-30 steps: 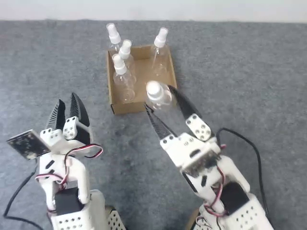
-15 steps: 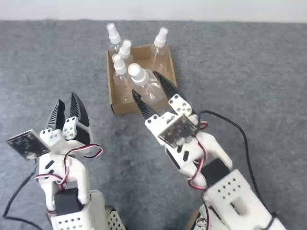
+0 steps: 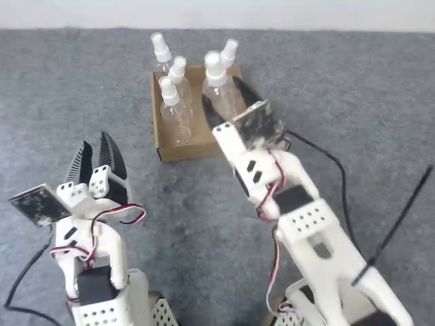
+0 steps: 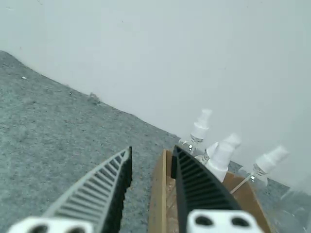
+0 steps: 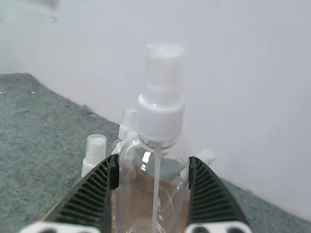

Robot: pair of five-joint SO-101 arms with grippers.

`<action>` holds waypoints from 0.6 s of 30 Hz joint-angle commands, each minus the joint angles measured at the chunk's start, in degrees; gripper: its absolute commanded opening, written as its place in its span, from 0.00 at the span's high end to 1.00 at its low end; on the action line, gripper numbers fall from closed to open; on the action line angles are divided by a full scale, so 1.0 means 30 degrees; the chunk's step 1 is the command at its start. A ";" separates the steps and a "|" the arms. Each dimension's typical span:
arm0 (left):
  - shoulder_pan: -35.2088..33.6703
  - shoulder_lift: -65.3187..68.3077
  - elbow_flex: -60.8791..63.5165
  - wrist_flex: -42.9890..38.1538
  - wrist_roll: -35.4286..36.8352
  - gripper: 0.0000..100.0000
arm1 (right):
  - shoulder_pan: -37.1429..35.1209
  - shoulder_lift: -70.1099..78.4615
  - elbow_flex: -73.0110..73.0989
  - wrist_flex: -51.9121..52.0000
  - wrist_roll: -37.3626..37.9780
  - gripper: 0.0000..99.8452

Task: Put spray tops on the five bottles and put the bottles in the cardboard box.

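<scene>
hidden: only the base of the right gripper [image 5: 153, 170] fingers sits under its own wrist camera board [image 3: 250, 125] in the high view, with one black finger showing on each side of the bottle. Base of held bottle [image 3: 219, 95] is out of sight, so can't tell if it touches the box floor. Its lower body is cut off in the right wrist view.
hard to make out: rear-left bottle [image 3: 162, 51] has its base hidden, can't tell if it is inside the box or just behind the back wall. Far bottle [image 3: 229, 51] is partly covered by the held one.
right gripper: pinching the held bottle at the body, one finger on each side, spray top [image 5: 160, 97] upright above the fingers.
held bottle place: between the right fingers, over the right-hand part of the cardboard box [image 3: 159, 132].
other bottles: far bottle just beyond the right gripper. Middle bottle [image 3: 178, 69] and front bottle [image 3: 171, 102] to its left, in the box, tops on.
right arm: stretched forward, wrist above the box's near right corner.
left gripper [image 3: 95, 144]: fingers apart with a narrow gap.
left arm: folded back, gripper aimed forward. The box is ahead of it and to its right, well apart.
surface: grey mat [image 3: 353, 102], black cable [image 3: 326, 155] beside the right arm.
</scene>
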 commanded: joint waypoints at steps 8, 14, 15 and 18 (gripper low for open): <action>0.0000 -0.0352 -0.1363 0.0205 -0.0117 0.87 | 0.0571 0.4264 -0.4044 -0.0630 -0.1846 0.97; 0.0000 -0.0352 -0.1363 0.0205 -0.0117 0.87 | 0.0630 0.6725 -0.4601 -0.2476 -0.1875 0.97; 0.0000 -0.0352 -0.1363 0.0205 -0.0117 0.87 | 0.0630 0.7253 -0.4571 -0.3121 -0.1846 0.97; 0.0000 -0.0352 -0.1363 0.0205 -0.0117 0.87 | 0.0630 0.8894 -0.4571 -0.4791 -0.1817 0.97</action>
